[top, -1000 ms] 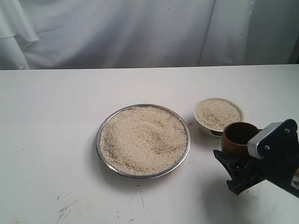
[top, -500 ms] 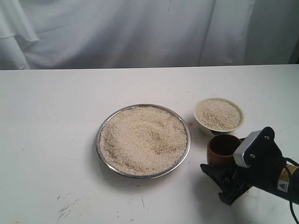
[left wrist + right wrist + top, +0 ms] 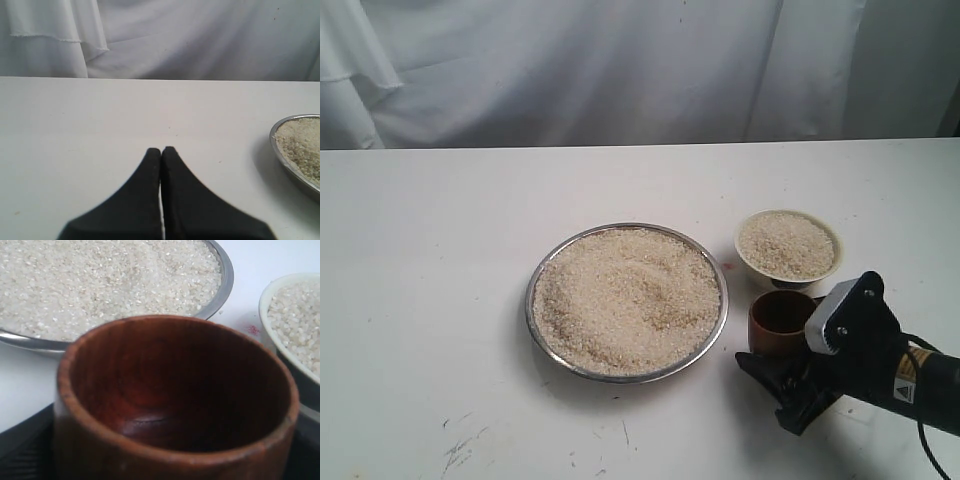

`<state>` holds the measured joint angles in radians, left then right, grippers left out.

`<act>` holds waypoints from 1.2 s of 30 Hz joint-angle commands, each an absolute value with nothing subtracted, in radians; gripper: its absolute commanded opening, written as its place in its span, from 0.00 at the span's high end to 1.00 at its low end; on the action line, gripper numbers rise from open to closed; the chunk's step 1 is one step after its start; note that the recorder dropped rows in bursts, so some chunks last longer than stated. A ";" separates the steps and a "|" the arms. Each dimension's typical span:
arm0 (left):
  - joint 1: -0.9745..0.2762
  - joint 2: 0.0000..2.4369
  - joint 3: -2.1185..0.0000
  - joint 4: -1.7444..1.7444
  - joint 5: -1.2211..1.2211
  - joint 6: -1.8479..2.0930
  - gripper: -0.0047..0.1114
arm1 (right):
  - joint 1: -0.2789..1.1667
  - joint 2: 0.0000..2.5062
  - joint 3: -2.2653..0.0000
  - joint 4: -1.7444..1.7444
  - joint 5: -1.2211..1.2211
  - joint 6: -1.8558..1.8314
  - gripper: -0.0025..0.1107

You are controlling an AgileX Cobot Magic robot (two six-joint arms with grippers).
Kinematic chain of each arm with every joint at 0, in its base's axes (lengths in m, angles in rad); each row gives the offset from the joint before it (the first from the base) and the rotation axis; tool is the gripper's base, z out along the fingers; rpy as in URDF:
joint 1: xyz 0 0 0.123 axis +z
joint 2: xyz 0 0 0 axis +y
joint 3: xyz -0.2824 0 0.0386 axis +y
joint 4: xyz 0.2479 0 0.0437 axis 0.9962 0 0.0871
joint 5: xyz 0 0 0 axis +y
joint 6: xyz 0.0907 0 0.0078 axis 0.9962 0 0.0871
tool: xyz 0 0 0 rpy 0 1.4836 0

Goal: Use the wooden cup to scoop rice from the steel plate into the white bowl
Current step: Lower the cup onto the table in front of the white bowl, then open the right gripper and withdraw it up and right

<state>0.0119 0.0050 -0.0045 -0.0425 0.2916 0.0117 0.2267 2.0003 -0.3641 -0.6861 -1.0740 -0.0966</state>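
The steel plate (image 3: 723, 322) sits mid-table, heaped with rice (image 3: 625, 295). Right of it stands the white bowl (image 3: 757, 270), which also holds rice (image 3: 785, 244). My right gripper (image 3: 778, 372) is shut on the wooden cup (image 3: 781, 322), holding it upright just in front of the bowl and right of the plate. In the right wrist view the cup (image 3: 170, 390) is empty, with the plate's rim (image 3: 227, 270) and the bowl (image 3: 265, 305) right behind it. My left gripper (image 3: 161, 151) is shut on nothing above bare table; the plate's edge (image 3: 274, 142) shows beside it.
A white cloth backdrop (image 3: 620, 70) hangs behind the white table (image 3: 430, 260). Dark scuff marks (image 3: 460, 450) lie near the table's front left.
My right gripper has carried the wooden cup down and to the left, from beside the bowl to a lower spot nearer the plate's right rim. The left gripper shows no movement.
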 commanded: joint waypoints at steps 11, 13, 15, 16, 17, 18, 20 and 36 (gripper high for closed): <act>0.010 0.000 0.000 -0.043 0.285 0.009 0.96 | 0.218 2.002 -0.369 -0.688 -1.103 0.069 0.27; 0.010 0.000 0.000 -0.043 0.285 0.009 0.96 | 0.218 2.002 -0.369 -0.688 -1.103 0.069 0.27; 0.010 0.000 0.000 -0.043 0.285 0.009 0.96 | 0.218 2.002 -0.369 -0.688 -1.112 0.069 0.27; 0.010 0.000 0.000 -0.043 0.285 0.009 0.96 | 0.218 2.002 -0.369 -0.688 -1.126 0.067 0.27; 0.010 0.000 0.000 -0.043 0.285 0.009 0.96 | 0.218 2.002 -0.369 -0.688 -1.142 0.067 0.27; 0.010 0.000 0.000 -0.043 0.285 0.009 0.96 | 0.218 2.002 -0.369 -0.688 -1.150 0.067 0.27; 0.010 0.000 0.000 -0.043 0.285 0.009 0.96 | 0.218 2.002 -0.369 -0.688 -1.148 0.067 0.27; 0.010 0.000 0.000 -0.043 0.285 0.009 0.96 | 0.218 1.775 -0.335 -0.674 -1.137 0.121 0.27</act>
<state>0.0119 0.0050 -0.0045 -0.0425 0.2916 0.0117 0.2267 1.8261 -0.3561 -0.6842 -1.1297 0.1094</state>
